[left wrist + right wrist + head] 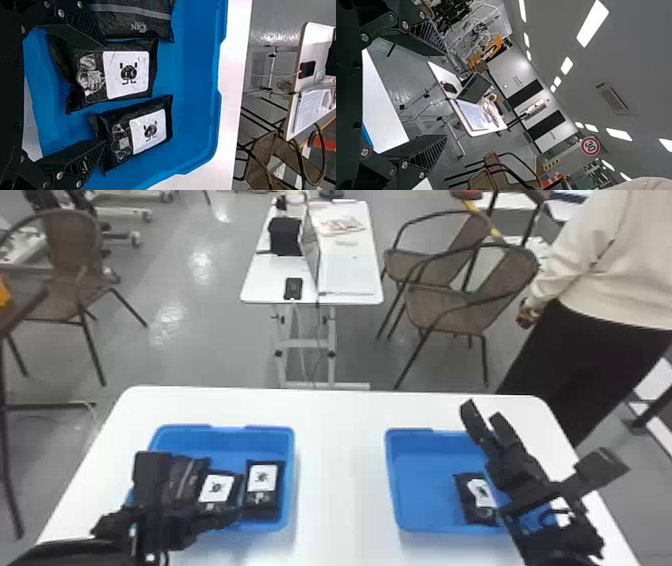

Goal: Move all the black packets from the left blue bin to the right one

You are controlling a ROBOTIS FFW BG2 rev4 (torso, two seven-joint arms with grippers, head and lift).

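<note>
Black packets (126,75), three in left bin (270,435), one in right bin (420,495), left claw (216,516) spread, right claw (483,410) spread, raised.

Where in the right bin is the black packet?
In the head view, the packet lies in the near half of the right bin, left of the right arm.

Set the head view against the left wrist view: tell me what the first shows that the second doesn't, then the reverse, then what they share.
Head view: the right blue bin with a black packet in it, and the right pincer raised beside that bin's far side.

Left wrist view: the ridged faces of the left pincer's two fingers, standing apart.

Both: the left blue bin holding a striped packet and two white-labelled packets; the white table under it.
</note>
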